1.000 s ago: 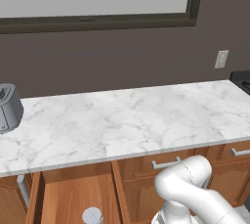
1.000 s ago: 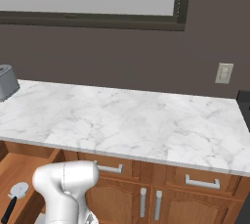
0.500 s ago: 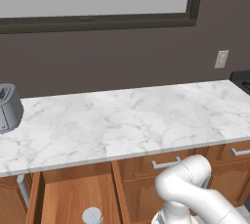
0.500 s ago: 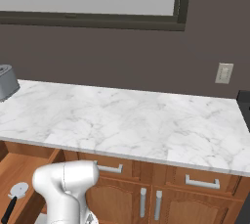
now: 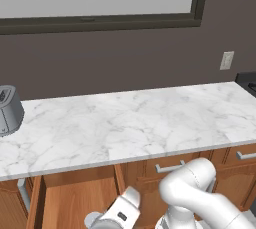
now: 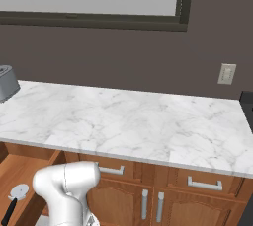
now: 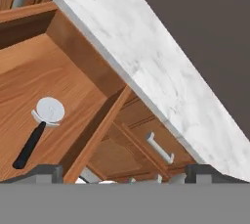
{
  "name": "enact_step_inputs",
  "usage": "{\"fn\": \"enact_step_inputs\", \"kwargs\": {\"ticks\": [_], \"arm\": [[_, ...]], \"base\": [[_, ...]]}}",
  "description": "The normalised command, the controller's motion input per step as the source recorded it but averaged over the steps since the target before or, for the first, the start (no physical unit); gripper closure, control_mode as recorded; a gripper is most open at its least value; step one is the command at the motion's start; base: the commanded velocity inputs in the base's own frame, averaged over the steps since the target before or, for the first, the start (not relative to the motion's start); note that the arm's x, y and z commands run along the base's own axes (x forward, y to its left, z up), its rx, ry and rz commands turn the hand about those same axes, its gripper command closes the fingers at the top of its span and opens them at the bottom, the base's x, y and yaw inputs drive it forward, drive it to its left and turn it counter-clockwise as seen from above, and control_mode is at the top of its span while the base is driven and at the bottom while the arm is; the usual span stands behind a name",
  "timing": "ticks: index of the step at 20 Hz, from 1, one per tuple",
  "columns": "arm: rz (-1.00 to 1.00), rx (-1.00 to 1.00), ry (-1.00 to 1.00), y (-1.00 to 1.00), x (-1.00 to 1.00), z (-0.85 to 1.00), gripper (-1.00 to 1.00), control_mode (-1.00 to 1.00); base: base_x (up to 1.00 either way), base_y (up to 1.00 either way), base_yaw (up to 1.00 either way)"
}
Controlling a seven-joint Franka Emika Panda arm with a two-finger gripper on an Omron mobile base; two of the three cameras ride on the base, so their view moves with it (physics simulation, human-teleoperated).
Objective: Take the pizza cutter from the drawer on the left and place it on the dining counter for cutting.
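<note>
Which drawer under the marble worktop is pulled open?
The wide drawer at the left end: it is pulled out, its light wood inside shows, and the pizza cutter lies in it. The narrower drawers to its right are closed, bar handles flush.

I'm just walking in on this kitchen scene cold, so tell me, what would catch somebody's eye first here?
The open drawer under the marble worktop, with a pizza cutter lying alone on its wooden floor, silvery wheel toward the back and black handle toward the front. Next, the white arm's open gripper poised above the drawer's side wall. Last, the grey toaster at the worktop's left end.
</note>
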Motion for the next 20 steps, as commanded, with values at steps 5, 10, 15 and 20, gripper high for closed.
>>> {"fn": "enact_step_inputs", "kwargs": {"ticks": [5, 10, 15, 20], "arm": [[-0.03, 0.14, 0.21, -0.35, 1.0, -0.03, -1.0, -1.0], [-0.08, 0.09, 0.24, 0.0, 1.0, -0.05, -1.0, -1.0], [-0.16, 0.12, 0.37, 0.17, 0.5, -0.03, -1.0, -1.0], [-0.27, 0.12, 0.35, 0.25, 0.05, -0.05, -1.0, -1.0]], "base": [[0.0, 0.0, 0.0], [0.0, 0.0, 0.0], [0.0, 0.0, 0.0], [0.0, 0.0, 0.0]]}}
